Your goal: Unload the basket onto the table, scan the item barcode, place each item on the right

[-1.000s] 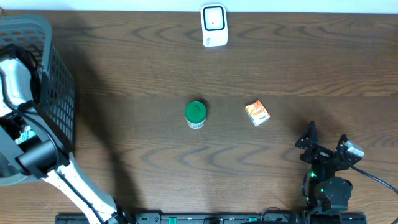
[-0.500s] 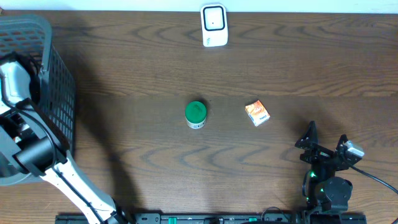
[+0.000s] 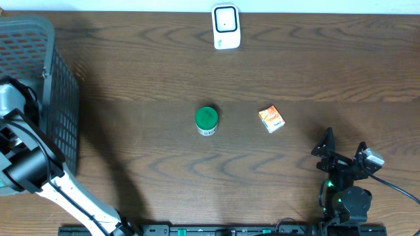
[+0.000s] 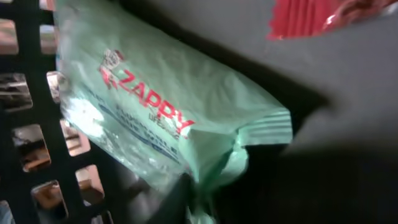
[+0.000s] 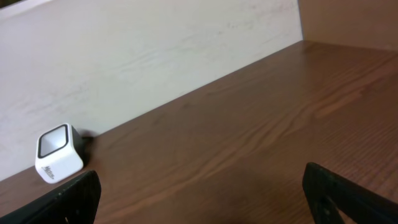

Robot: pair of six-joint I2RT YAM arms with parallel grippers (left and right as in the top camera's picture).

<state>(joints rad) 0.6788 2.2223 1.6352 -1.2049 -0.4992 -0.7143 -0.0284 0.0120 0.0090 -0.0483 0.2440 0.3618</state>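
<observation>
A pale green plastic packet with red lettering lies inside the dark mesh basket at the table's left edge. My left gripper reaches down into the basket and is shut on the packet's crimped end, which bunches between the dark fingers. From overhead only the left arm shows; the gripper and packet are hidden by it and the basket. The white barcode scanner stands at the far middle edge and shows as the scanner in the right wrist view. My right gripper rests open near the front right, holding nothing.
A green-lidded can and a small orange box sit mid-table. A red package lies in the basket beside the green packet. The basket wall stands close on the left of the left gripper.
The left gripper has closed on the green packet. Seen from overhead, the left arm has shifted down and toward the front inside the basket. The right arm has not moved.
</observation>
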